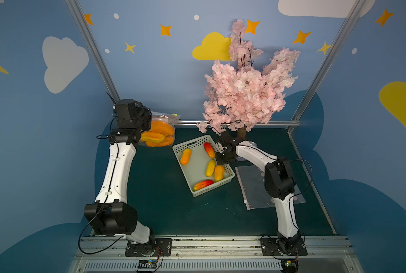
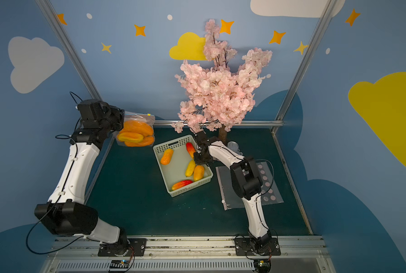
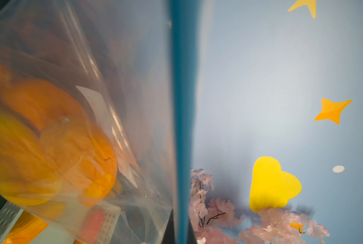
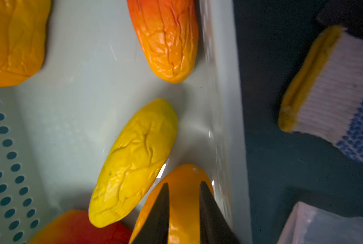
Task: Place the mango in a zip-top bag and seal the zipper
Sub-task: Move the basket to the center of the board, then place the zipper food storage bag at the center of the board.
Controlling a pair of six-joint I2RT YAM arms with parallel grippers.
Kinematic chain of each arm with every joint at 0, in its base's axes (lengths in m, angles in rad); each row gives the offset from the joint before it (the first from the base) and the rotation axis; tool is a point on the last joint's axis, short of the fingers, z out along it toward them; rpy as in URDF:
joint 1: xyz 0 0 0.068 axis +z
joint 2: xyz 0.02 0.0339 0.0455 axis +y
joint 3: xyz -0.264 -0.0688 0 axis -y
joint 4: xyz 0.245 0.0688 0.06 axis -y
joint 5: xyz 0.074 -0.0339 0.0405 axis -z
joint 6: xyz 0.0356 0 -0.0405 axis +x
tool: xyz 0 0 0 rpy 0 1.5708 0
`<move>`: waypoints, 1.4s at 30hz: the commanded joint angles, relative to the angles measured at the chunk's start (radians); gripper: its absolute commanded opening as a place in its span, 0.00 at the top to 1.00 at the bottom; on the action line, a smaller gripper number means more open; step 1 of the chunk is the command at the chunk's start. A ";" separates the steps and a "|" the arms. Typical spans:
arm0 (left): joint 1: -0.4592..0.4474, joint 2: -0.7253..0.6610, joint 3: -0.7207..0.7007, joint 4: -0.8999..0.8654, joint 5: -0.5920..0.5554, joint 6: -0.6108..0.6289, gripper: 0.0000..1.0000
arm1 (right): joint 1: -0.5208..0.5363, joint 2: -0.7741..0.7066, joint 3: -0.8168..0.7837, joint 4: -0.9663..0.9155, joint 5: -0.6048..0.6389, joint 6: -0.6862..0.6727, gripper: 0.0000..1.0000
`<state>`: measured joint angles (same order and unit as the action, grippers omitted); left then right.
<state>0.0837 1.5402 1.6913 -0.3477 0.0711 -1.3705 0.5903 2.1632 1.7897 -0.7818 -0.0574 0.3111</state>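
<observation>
Left gripper point(image 1: 148, 123): clamped shut on clear bag point(image 1: 165, 119) of mangoes point(image 1: 159, 133), hanging at rear left. Right gripper point(image 4: 184, 184): narrowed, fingertips over orange mango point(image 4: 185, 173) inside basket point(image 1: 190, 144); hold cannot be told. Four other mangoes point(image 1: 185, 156) alongside.

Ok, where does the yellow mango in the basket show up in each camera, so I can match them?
Both top views: yellow mango mid-basket, beside the orange mango.
Left wrist: not in it; the zip-top bag takes up much of it.
Right wrist: centre of the picture, beside the same orange mango.
Shared landmark, in all four: the perforated wall of the basket.
</observation>
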 commanded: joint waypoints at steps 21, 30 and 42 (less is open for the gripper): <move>0.129 0.198 -0.159 0.596 0.286 0.029 0.97 | 0.052 -0.570 -0.246 0.098 -0.215 0.045 0.65; 0.133 0.288 -0.043 0.592 0.352 0.024 0.97 | 0.053 -0.680 -0.314 0.135 -0.230 0.009 0.60; 0.134 -0.450 -0.986 0.355 0.217 0.226 0.79 | 0.046 -0.816 -0.455 0.240 -0.274 0.018 0.56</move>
<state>0.2131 1.2064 0.7918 0.1204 0.3534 -1.2476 0.6376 1.3460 1.3209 -0.5480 -0.2962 0.3347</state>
